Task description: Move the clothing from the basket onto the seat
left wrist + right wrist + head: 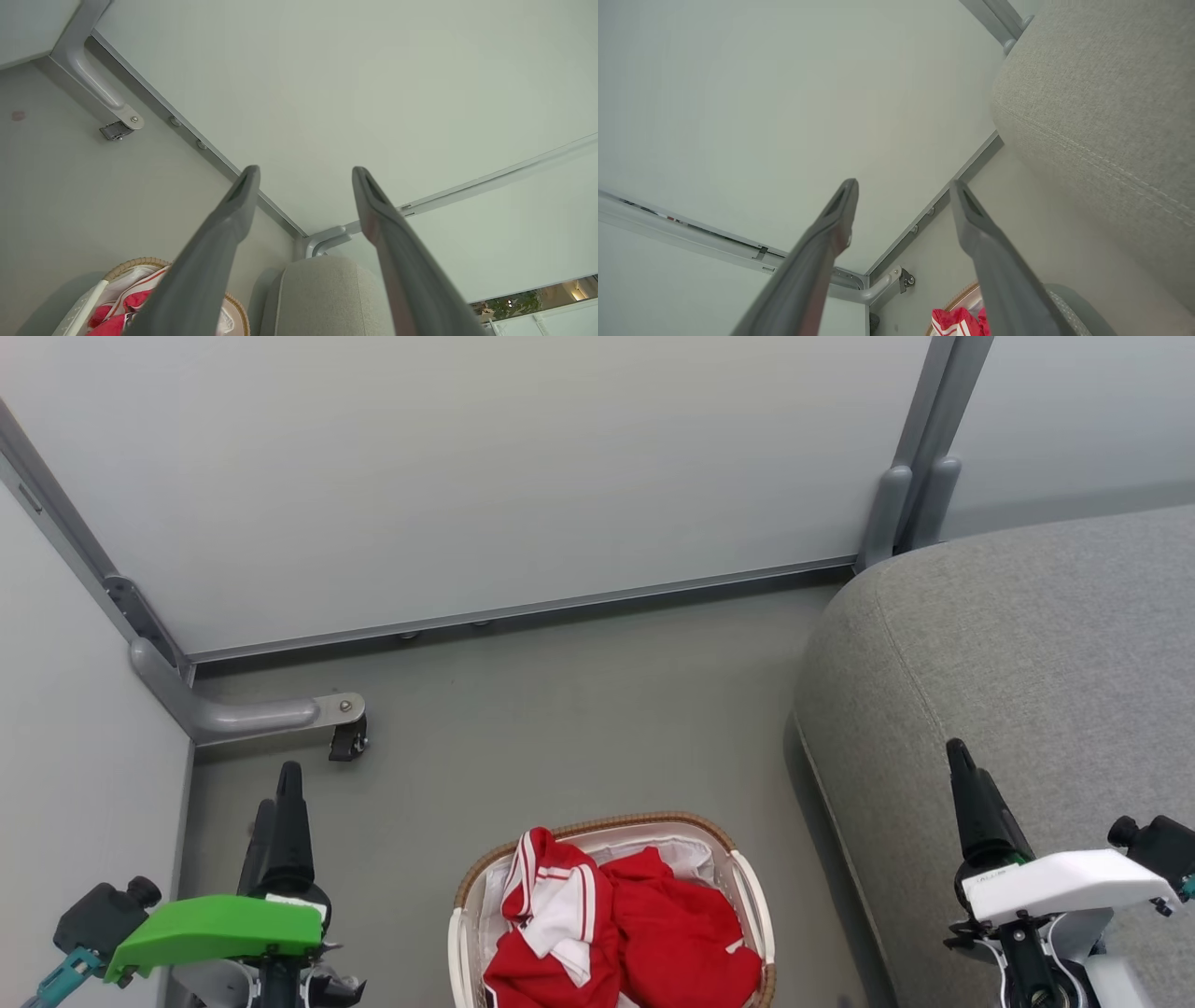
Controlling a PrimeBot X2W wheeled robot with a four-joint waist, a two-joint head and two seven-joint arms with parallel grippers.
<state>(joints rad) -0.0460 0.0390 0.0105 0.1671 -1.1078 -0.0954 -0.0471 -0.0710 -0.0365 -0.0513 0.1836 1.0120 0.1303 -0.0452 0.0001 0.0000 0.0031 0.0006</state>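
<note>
The basket (644, 823) stands on the floor at the bottom centre of the head view, with a brown wicker rim and a white liner. Inside it lies the clothing (663, 933), bright red with white trim, bunched up. The grey woven seat (1027, 653) fills the right side, its rounded edge just right of the basket. My left gripper (278, 789) hovers open to the left of the basket, and its wrist view shows the fingers (306, 170) spread with nothing between them. My right gripper (957, 751) hangs over the seat's front edge, open and empty (904, 184).
White partition panels on a grey metal frame wall off the back and left. A frame foot with a small caster (347, 739) juts onto the grey floor (579, 728) behind my left gripper. The basket rim (135, 262) and seat corner (322, 294) appear low in the left wrist view.
</note>
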